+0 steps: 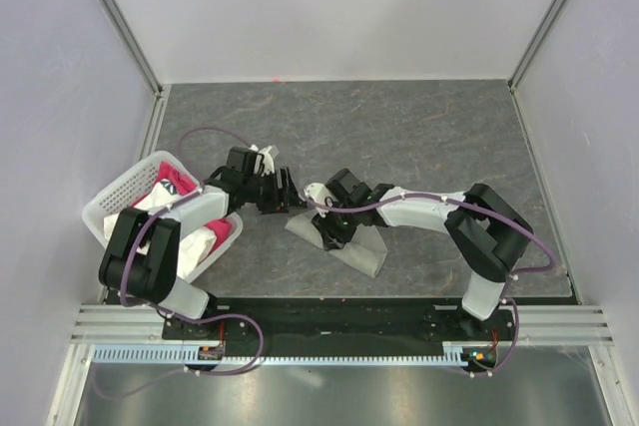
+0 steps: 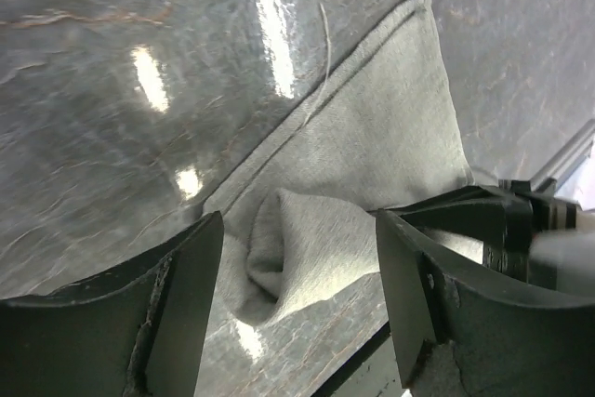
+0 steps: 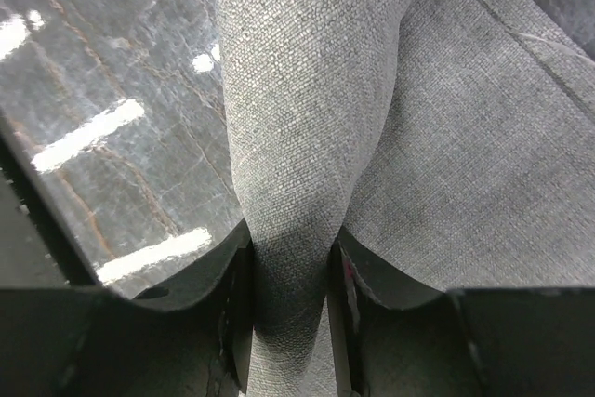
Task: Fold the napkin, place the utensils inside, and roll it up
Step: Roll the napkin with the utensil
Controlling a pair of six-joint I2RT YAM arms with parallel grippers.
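The grey-green napkin (image 1: 361, 252) lies partly flat on the dark table, with its near side rolled over. My right gripper (image 1: 324, 221) is shut on that rolled part (image 3: 307, 90); both pads press its sides (image 3: 290, 276). My left gripper (image 1: 285, 197) hangs open just left of it. In the left wrist view its fingers stand wide apart (image 2: 297, 276) over the roll's open end and touch nothing. The utensils are hidden from every view.
A white plastic basket (image 1: 110, 197) sits at the left edge, holding pink cloth (image 1: 175, 185). More pink cloth (image 1: 224, 236) and white cloth (image 1: 195, 244) lie in it under the left arm. The table's metal near edge (image 1: 339, 306) runs close in front of the napkin.
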